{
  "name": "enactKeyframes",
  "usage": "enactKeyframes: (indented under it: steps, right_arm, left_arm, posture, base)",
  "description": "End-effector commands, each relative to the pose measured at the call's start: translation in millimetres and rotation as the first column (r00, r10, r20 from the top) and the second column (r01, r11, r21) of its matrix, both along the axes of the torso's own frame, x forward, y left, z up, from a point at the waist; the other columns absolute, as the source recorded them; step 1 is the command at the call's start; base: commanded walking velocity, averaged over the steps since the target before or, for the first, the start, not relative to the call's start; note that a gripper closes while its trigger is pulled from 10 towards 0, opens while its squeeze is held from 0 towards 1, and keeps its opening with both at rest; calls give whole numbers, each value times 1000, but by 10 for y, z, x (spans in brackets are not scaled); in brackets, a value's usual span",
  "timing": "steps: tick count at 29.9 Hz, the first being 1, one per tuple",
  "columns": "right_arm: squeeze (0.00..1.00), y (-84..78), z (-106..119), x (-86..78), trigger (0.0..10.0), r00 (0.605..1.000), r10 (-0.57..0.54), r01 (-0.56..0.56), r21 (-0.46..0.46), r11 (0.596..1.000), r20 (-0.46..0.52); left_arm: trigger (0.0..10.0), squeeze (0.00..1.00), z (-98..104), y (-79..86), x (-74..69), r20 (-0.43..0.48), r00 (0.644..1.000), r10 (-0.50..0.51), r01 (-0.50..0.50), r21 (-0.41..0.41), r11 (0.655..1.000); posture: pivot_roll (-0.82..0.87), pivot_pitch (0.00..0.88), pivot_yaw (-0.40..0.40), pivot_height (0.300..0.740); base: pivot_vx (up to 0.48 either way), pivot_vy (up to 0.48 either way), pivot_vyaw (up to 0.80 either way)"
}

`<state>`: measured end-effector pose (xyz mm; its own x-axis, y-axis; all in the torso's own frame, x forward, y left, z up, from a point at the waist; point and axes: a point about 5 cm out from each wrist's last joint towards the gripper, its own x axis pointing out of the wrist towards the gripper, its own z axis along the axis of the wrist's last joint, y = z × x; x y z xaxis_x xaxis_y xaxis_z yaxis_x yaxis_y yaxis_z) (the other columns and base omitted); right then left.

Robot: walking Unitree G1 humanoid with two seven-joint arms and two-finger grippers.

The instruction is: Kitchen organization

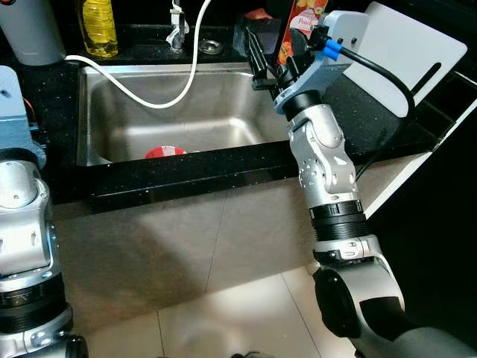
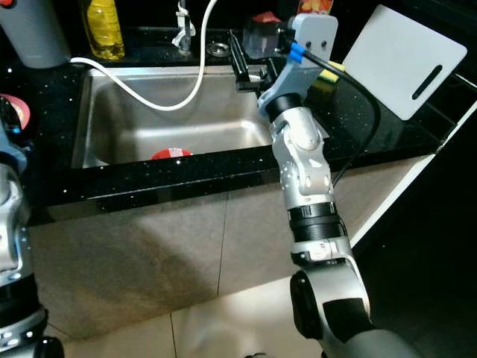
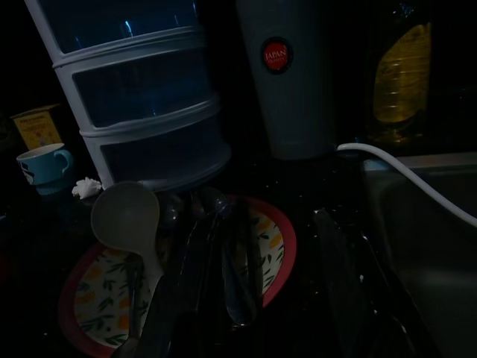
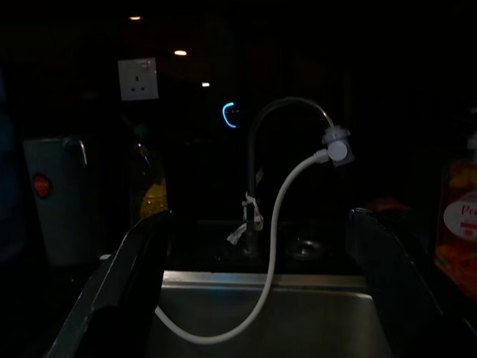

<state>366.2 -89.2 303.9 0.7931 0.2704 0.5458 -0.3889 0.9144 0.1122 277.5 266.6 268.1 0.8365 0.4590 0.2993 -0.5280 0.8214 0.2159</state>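
Steel sink (image 1: pixel 112 112) below right hand (image 1: pixel 257 56), fingers spread, holding nothing.

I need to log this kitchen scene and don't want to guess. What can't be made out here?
- Red object in the sink: the front rim hides most of it in both eye views.
- Utensils on the patterned plate: left wrist view too dark beyond the pale ladle.
- Oil bottle: top cut off by the frame edge.
- Carton label: right wrist view too dark and cropped.

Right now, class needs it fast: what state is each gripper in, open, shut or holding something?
Left gripper: cannot be told, too dark above the patterned plate.
Right gripper: open, empty, over the sink.
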Motion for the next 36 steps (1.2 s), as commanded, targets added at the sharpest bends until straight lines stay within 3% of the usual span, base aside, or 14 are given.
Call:
enactKeyframes:
  steps: [1, 8, 11, 18, 22, 30, 36]
  right_arm:
    - [0, -48, 27, 19, 10000, 1000, -19, 18, 16, 1000, 6]
    - [0, -2, 43, 14, 10000, 1000, -1, 1, 13, 1000, 20]
    - [0, -24, 49, 25, 10000, 1000, -12, 12, 26, 1000, 15]
    - [0, -73, 70, 30, 10000, 999, -29, 28, 21, 999, 28]
    - [0, -101, 49, 28, 10000, 999, -43, 43, 28, 999, 15]
    - [0, -124, 41, 27, 10000, 998, -55, 55, 27, 998, 16]
    - [0, -102, 60, 18, 10000, 999, -46, 46, 12, 999, 26]
  left_arm:
    - [10000, 0, -10, 15, -16, 4, 1000, 14, -14, 3, 1000]
    - [10000, 0, -2, 34, 4, -5, 1000, 18, -18, 9, 1000]
    - [10000, 0, -35, 73, 29, -50, 998, 33, -34, -15, 999]
    - [10000, 0, 78, -44, 91, -63, 997, -55, 58, 51, 997]
    - [10000, 0, 93, -76, 103, -121, 985, -122, 125, 14, 992]
    - [10000, 0, 52, -145, 161, -163, 974, -155, 163, 33, 986]
    - [10000, 0, 41, -131, 198, -120, 986, -117, 105, -102, 989]
  posture:
    - [299, 0, -120, 740]
    - [302, 0, -114, 740]
    - [292, 0, -112, 740]
    - [282, 0, -103, 740]
    - [264, 0, -94, 740]
    - [252, 0, -90, 740]
    - [249, 0, -85, 740]
  base:
    - [0, 0, 0]
    - [0, 0, 0]
    - [0, 0, 0]
    - [0, 0, 0]
    - [0, 0, 0]
    - [0, 0, 0]
    - [0, 0, 0]
